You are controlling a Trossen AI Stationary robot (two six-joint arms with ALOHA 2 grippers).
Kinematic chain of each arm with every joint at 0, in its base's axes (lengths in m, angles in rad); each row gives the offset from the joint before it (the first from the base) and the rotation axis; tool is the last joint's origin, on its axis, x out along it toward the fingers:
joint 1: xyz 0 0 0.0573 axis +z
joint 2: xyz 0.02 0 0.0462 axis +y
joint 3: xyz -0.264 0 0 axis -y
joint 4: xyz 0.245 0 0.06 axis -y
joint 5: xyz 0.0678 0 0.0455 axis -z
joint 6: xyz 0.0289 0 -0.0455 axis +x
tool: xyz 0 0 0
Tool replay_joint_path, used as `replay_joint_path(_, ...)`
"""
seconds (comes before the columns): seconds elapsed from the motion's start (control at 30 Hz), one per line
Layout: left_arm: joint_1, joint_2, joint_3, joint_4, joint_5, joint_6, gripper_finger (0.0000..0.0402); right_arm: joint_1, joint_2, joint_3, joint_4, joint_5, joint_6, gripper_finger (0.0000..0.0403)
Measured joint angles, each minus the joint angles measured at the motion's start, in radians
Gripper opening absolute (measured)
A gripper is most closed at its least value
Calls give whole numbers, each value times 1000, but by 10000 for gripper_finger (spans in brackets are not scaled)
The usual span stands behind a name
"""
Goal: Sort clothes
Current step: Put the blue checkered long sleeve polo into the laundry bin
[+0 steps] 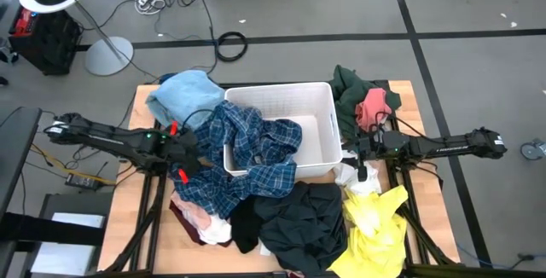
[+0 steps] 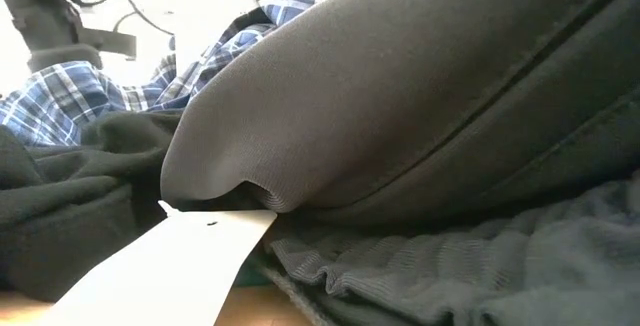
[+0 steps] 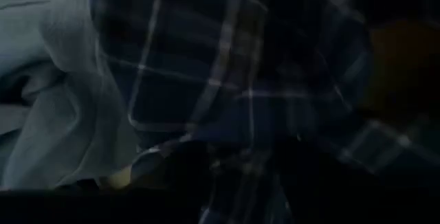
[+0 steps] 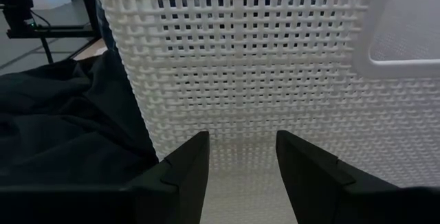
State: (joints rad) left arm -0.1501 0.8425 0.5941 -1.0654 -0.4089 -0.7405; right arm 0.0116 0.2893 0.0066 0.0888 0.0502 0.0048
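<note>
plaid shirt (image 1: 256, 146) is the story right now, draped over the bin's (image 1: 320, 99) nine o'clock wall, half inside and half trailing down toward the pile at six o'clock. left tool (image 1: 189, 152) is buried in that plaid at the bin's nine o'clock side; its wrist view is nothing but plaid cloth (image 3: 227, 86) pressed close, with light blue fabric (image 3: 48, 100) beside it, so whether its fingers are apart or clamped i cannot tell. right tool (image 4: 240, 162) sits low at the bin's three o'clock wall, fingers apart, nothing between them, facing the white lattice. shirt's long axis looks to run from bin interior down to seven o'clock, so the left arm is plainly the nearer one. dark garment (image 1: 303, 218) and yellow one (image 1: 375, 227) wait at the front, pink (image 1: 372, 106) at two o'clock.
</note>
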Motion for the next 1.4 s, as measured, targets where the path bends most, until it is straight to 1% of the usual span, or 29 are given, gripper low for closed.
replay_joint_path(0.07, 20, 10, -8, 8, 41, -27, 140, 0, 0, 0, 0, 0, 0, 171)
replay_joint_path(0.1, 28, 15, -8, 11, 64, -32, 120, 0, 0, 0, 1, 0, 0, 171)
replay_joint_path(0.2, 40, 17, -7, 2, 105, -54, 31, 0, 0, 0, 2, 0, 0, 171)
replay_joint_path(0.23, 40, 17, -1, -1, 111, -56, 17, 0, 0, 0, 4, 0, 0, 171)
replay_joint_path(0.27, 39, 17, 11, -3, 112, -57, 12, 0, 0, 0, 4, 0, 0, 171)
replay_joint_path(0.33, 39, 17, 52, -11, 119, -56, 6, 0, 0, 0, 5, 0, 0, 171)
replay_joint_path(0.43, 38, 17, 143, -57, 123, -54, 3, 0, 0, 0, 6, 0, 0, 171)
replay_joint_path(0.53, 38, 17, 264, -125, 106, -52, 2, 0, 0, 0, 7, 0, 0, 171)
replay_joint_path(0.63, 38, 17, 397, -182, 66, -49, 1, 0, 0, 0, 7, 0, 0, 171)
replay_joint_path(0.77, 38, 18, 572, -177, 22, 18, 1, 0, 0, 0, 7, 0, 0, 171)
replay_joint_path(0.83, 38, 23, 659, -144, -23, 60, 1, 0, 0, 0, 7, 0, 0, 171)
replay_joint_path(0.93, 38, 42, 767, -52, -72, 154, 1, 0, 0, 0, 7, 0, 0, 171)
replay_joint_path(1.07, 39, 109, 883, 155, -89, 317, 0, 0, 0, 0, 7, 0, 0, 171)
replay_joint_path(1.2, 47, 230, 1008, 323, -86, 468, 0, 0, 0, 0, 7, 0, 0, 171)
replay_joint_path(1.3, 77, 352, 1134, 377, -63, 559, 0, 0, 0, 0, 7, 0, 0, 171)
replay_joint_path(1.4, 124, 484, 1286, 397, -21, 618, 0, 0, 0, 0, 7, 0, 0, 171)
